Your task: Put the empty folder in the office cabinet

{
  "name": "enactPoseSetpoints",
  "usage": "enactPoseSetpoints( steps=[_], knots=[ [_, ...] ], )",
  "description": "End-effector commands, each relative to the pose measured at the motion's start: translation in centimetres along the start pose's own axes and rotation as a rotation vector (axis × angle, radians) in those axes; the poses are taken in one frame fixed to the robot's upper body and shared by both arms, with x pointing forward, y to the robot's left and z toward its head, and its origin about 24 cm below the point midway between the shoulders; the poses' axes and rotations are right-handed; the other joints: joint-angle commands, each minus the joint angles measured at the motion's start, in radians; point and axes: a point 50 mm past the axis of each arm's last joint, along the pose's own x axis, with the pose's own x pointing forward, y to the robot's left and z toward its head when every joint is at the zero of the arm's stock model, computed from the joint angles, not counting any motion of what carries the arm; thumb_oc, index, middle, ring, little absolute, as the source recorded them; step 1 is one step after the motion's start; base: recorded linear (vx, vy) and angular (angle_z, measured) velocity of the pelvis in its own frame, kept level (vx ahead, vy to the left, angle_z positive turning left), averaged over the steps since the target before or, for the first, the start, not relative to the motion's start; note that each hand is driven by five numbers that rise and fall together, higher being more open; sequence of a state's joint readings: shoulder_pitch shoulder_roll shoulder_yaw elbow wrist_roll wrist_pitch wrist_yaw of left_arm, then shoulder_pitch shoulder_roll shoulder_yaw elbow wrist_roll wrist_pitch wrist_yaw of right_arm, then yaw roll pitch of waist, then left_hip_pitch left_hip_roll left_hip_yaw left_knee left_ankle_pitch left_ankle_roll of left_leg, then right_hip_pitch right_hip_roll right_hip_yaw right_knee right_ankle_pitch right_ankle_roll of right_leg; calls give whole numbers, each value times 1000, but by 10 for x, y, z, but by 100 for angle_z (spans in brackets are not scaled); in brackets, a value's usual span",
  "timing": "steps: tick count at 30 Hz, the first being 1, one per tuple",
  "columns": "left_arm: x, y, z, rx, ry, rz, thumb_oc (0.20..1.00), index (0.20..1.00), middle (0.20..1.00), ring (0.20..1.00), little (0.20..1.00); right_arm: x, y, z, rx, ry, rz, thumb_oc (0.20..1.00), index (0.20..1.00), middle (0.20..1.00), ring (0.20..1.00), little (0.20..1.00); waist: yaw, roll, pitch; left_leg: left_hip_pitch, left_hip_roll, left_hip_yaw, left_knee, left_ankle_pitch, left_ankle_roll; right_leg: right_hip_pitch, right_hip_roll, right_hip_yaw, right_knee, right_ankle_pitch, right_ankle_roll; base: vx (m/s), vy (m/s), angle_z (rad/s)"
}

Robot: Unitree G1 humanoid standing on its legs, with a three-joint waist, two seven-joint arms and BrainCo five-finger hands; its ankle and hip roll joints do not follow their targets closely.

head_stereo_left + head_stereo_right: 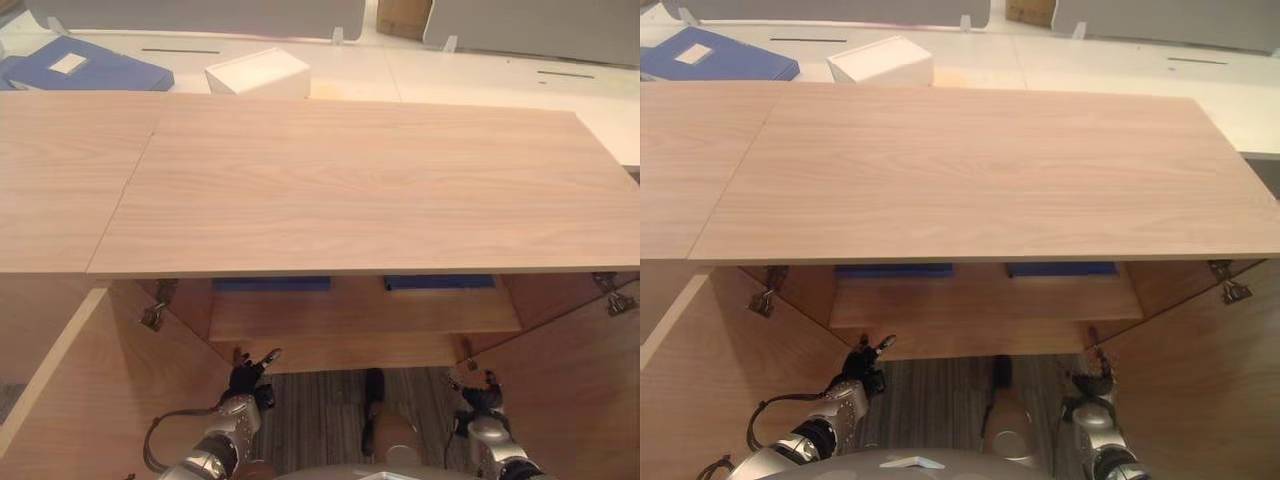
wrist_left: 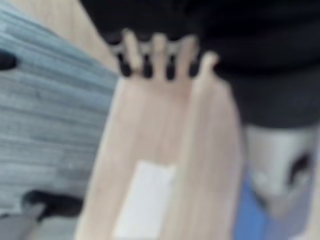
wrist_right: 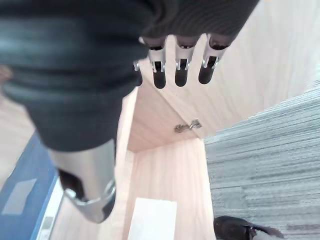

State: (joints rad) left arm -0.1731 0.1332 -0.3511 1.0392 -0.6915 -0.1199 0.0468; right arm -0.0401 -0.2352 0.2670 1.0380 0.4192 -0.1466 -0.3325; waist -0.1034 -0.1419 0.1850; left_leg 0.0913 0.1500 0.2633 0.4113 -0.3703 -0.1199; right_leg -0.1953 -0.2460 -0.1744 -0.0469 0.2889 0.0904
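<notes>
Two flat blue folders point(image 1: 271, 284) lie on the cabinet's wood-grain shelf point(image 1: 360, 312) — both hands, left point(image 1: 246, 378) and right point(image 1: 482, 392), hang straight-fingered and empty.

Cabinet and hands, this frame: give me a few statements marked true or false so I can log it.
1. Both cabinet doors are shut. False: both stand open, hinges showing.
2. Blue folders lie on the shelf inside the cabinet. True, two blue edges show there.
3. The left hand grips a folder. False: it is low in front of the open cabinet with straight fingers, holding nothing.
4. A white box sits on the desk behind the cabinet top. True.
5. The right hand is open. True: its fingers are straight, with nothing held.
6. The blue folder on the desk is beside the white box. True, to the box's left.
</notes>
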Motion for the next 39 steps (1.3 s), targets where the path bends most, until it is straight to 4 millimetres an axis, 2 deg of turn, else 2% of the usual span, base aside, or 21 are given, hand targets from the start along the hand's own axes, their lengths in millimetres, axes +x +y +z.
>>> enactPoseSetpoints(
  steps=[1,4,6,8,10,11,12,13,14,15,17,18,21,24,26,27,28,30,32,34,39],
  knots=[
    [2,-2,22,89,-64,-74,1000,1000,1000,1000,1000,14,-18,44,90,-102,-62,1000,1000,1000,1000,1000,-9,55,85,112,-82,-22,-93,-71,182,-78,-10,-16,-40,-79,147,-119,122,-9],
    [1,0,17,109,-50,-91,1000,1000,1000,1000,1000,14,-20,39,108,-88,-64,1000,1000,1000,1000,1000,0,57,89,109,-97,-5,-101,-53,184,-67,2,-61,-40,-92,145,-113,61,-19],
    [-3,8,9,123,-39,-70,1000,1000,1000,1000,1000,14,-15,36,90,-77,-41,1000,1000,1000,1000,1000,24,59,95,134,-104,55,-128,-26,176,-41,-16,-162,-36,-57,138,-129,2,-42],
    [-5,14,6,104,-36,-43,1000,1000,1000,1000,1000,13,-11,35,51,-76,-16,1000,1000,1000,1000,1000,29,64,93,139,-107,76,-153,-6,188,-13,-33,-172,39,-59,125,-181,-42,-76],
    [-6,19,3,79,-40,-31,1000,1000,1000,1000,1000,13,-6,34,3,-82,45,1000,1000,1000,1000,1000,34,85,76,100,-81,81,-179,50,199,17,-58,-90,252,-152,79,-274,-131,-79],
    [-6,19,4,66,-46,-32,1000,1000,1000,1000,1000,13,-3,35,-22,-86,92,1000,1000,1000,1000,1000,35,103,67,66,-47,70,-184,89,198,39,-60,-35,352,-230,48,-217,-217,-2],
    [-6,19,5,60,-53,-30,1000,1000,1000,1000,1000,12,-1,34,-40,-86,119,1000,1000,1000,1000,1000,36,110,63,53,-35,63,-188,104,198,46,-60,-16,381,-257,40,-286,-299,53],
    [-5,17,12,60,-71,-24,1000,1000,1000,1000,1000,12,3,35,-56,-80,155,1000,1000,1000,1000,1000,38,125,54,15,-2,25,-206,146,194,70,-38,45,469,-354,22,-271,-291,57],
    [-3,15,16,58,-81,-27,1000,1000,1000,1000,1000,11,6,35,-63,-67,178,1000,1000,1000,1000,1000,38,127,51,-3,8,5,-215,163,191,86,-20,62,472,-393,18,-334,-523,55],
    [-2,11,24,67,-99,-21,1000,1000,1000,1000,1000,10,12,37,-90,-61,198,1000,1000,1000,1000,1000,43,103,43,-34,9,-17,-207,158,175,170,45,54,329,-418,8,-245,-520,28],
    [-2,8,23,27,-106,-14,1000,1000,1000,1000,1000,9,13,37,-186,-72,230,1000,1000,1000,1000,1000,51,90,47,-55,12,-11,-186,179,141,210,68,38,228,-387,2,-244,-414,9],
    [-3,4,27,2,-127,-46,1000,1000,1000,1000,1000,8,16,43,-240,-108,253,1000,1000,1000,1000,1000,59,83,60,-94,31,0,-171,236,114,211,87,36,177,-348,-14,-297,-263,-27],
    [-6,3,35,23,-149,-84,1000,1000,1000,1000,1000,6,7,54,-277,-148,246,1000,1000,1000,1000,1000,61,82,86,-130,50,-16,-180,286,78,217,114,19,104,-322,-28,-320,-194,-31],
    [-16,31,18,-2,-164,-102,1000,1000,1000,1000,1000,6,-12,50,-266,-151,218,1000,1000,1000,1000,1000,63,87,90,-139,-5,-47,-184,264,91,199,117,2,80,-308,-34,-291,-43,-51],
    [-29,47,-10,23,-158,-143,1000,1000,1000,1000,1000,7,-26,39,-219,-142,139,1000,1000,1000,1000,1000,72,86,90,-148,-97,-57,-133,201,121,205,130,-13,34,-290,-41,-259,-50,-64],
    [-30,48,-12,23,-159,-144,1000,1000,1000,1000,1000,7,-26,38,-215,-140,133,1000,1000,1000,1000,1000,74,87,90,-148,-105,-58,-129,196,124,206,132,-13,31,-288,-41,-242,-25,-16],
    [-37,54,-25,15,-155,-147,1000,1000,1000,1000,1000,6,-26,29,-189,-135,101,1000,1000,1000,1000,1000,83,92,80,-146,-180,-78,-105,158,150,211,153,-7,11,-278,-39,-183,7,-11],
    [-38,55,-28,15,-155,-148,1000,1000,1000,1000,1000,5,-25,27,-190,-136,93,1000,1000,1000,1000,1000,86,95,78,-142,-202,-92,-106,149,158,212,161,1,7,-275,-38,-128,28,-22],
    [-40,56,-29,-1,-163,-149,1000,1000,1000,1000,1000,3,-21,21,-167,-130,66,1000,1000,1000,1000,1000,88,105,68,-129,-255,-141,-145,147,175,199,182,25,2,-261,-33,-150,127,-55],
    [-39,59,-27,-7,-168,-149,1000,1000,1000,1000,1000,1,-19,14,-130,-128,14,1000,1000,1000,1000,1000,71,126,56,-78,-254,-150,-287,186,191,166,206,49,2,-247,-20,-173,161,-16],
    [-37,58,-16,15,-193,-175,1000,1000,1000,1000,1000,-1,-29,15,55,-152,-165,1000,1000,1000,1000,1000,48,142,72,-34,-242,-154,-440,252,198,92,227,65,20,-203,8,-175,72,-16]
  ],
)
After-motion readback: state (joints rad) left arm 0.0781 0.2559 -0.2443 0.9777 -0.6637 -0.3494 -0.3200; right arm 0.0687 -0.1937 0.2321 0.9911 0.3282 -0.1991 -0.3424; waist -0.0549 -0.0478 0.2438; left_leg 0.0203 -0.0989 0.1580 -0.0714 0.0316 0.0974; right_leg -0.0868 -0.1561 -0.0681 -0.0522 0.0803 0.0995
